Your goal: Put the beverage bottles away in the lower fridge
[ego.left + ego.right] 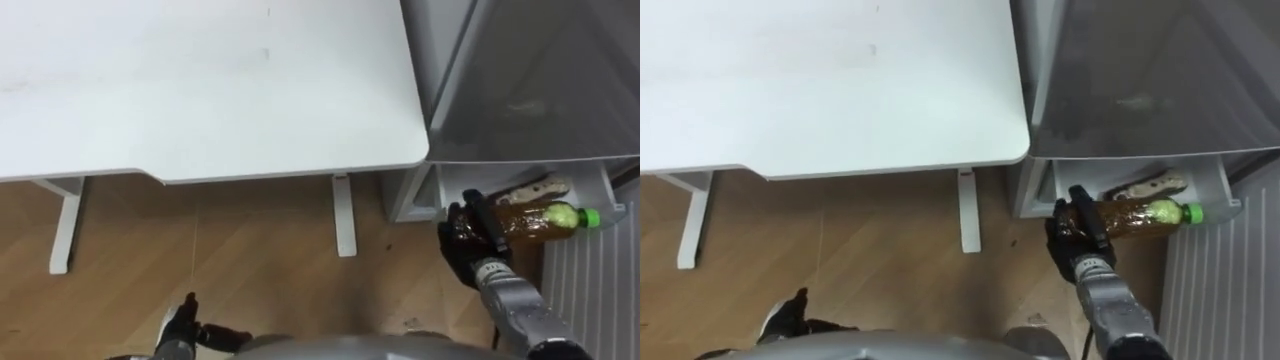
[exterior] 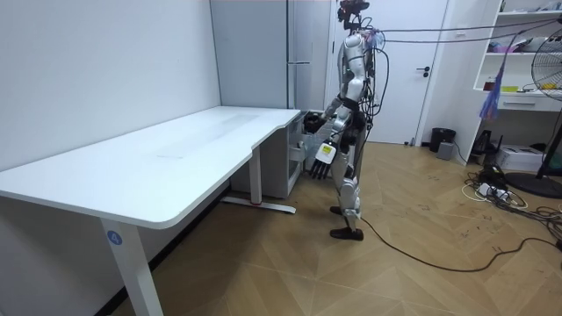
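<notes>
The bottle's (image 1: pixel 545 222) end that points away from the fridge (image 1: pixel 520 80) is buried in the curled fingers of the right hand (image 1: pixel 465 245), so its base can't be seen. In the fridge's open lower compartment, just behind the bottle, lies a pale and brown thing (image 1: pixel 535 188), too blurred to name. Well away from the fridge, the left hand (image 1: pixel 180 325) is cut by the eye view's bottom edge. In the room view the fridge's top runs off the upper edge.

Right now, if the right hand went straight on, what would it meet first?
Likely the lower fridge's left inner wall: the right hand, shut on the bottle, points into that open compartment. Depth is unclear.
</notes>
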`<state>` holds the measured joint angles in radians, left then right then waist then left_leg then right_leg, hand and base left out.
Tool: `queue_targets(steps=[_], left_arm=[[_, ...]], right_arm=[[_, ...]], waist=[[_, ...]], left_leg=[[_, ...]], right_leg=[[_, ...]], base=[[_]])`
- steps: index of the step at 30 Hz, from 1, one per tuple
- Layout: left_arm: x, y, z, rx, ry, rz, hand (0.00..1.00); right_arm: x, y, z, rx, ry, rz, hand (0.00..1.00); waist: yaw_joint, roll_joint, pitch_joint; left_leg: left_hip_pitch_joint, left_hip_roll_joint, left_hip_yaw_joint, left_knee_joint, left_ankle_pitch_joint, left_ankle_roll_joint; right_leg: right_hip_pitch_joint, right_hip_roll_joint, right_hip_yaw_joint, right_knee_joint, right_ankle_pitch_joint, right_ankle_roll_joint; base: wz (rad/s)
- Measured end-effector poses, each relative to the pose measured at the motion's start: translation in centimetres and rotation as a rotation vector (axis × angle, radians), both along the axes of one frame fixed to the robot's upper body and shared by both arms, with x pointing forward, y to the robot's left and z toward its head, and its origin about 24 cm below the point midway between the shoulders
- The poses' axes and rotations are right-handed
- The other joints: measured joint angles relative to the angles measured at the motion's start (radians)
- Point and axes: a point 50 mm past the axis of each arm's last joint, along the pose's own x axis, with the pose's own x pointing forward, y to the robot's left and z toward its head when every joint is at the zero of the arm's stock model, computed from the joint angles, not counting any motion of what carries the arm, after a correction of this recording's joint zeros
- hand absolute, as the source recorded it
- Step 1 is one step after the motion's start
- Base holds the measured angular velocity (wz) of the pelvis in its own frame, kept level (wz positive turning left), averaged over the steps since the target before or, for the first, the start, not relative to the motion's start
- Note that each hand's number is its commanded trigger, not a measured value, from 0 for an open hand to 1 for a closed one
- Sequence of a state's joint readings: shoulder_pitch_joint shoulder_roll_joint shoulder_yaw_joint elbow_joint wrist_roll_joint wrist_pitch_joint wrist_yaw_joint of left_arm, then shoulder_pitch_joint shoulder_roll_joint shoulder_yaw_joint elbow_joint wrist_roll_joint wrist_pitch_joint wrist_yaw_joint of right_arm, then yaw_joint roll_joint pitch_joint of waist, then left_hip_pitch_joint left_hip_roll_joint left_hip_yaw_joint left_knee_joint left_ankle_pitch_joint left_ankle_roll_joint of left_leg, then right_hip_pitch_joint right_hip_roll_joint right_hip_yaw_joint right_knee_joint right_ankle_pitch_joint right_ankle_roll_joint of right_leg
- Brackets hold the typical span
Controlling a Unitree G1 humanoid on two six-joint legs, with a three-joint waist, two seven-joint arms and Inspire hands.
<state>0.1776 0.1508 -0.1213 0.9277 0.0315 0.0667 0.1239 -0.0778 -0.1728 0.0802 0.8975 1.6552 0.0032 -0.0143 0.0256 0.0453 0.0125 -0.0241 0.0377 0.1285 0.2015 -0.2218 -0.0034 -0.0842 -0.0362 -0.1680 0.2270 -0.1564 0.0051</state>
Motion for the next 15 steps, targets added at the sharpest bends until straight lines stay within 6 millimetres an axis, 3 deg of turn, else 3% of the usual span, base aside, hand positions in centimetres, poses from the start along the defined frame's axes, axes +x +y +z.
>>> queue_targets(steps=[3,7,11,15], left_arm=[[0.8,0.2,0.2,-0.009,-0.012,-0.020,0.00],[1.4,0.5,0.3,-0.023,-0.006,-0.052,0.00],[3.0,0.8,0.6,-0.037,-0.019,-0.078,0.00],[3.3,1.1,0.7,-0.027,-0.016,-0.081,0.00]], right_arm=[[2.4,-0.7,1.0,-0.003,-0.051,-0.041,1.00],[2.9,-1.4,1.0,-0.010,-0.032,-0.035,1.00],[4.7,-3.1,2.2,-0.015,-0.050,-0.084,1.00],[6.2,-4.2,3.5,-0.002,-0.078,-0.118,1.00]], waist=[[0.002,0.000,0.0011],[0.002,-0.002,0.0024],[0.009,-0.005,0.0087],[0.014,-0.011,0.0144]], left_leg=[[-0.058,-0.002,-0.001,0.017,0.004,0.002],[-0.102,-0.009,-0.011,0.021,0.012,0.006],[-0.178,-0.019,-0.018,0.017,0.036,0.014],[-0.224,-0.025,-0.021,0.012,0.049,0.017]], right_leg=[[-0.059,-0.006,-0.004,0.018,0.001,-0.002],[-0.102,-0.015,-0.015,0.031,0.002,-0.004],[-0.179,-0.031,-0.032,0.039,0.014,-0.003],[-0.230,-0.037,-0.032,0.043,0.023,-0.004]], base=[[0.00],[0.08],[0.09],[0.00]])
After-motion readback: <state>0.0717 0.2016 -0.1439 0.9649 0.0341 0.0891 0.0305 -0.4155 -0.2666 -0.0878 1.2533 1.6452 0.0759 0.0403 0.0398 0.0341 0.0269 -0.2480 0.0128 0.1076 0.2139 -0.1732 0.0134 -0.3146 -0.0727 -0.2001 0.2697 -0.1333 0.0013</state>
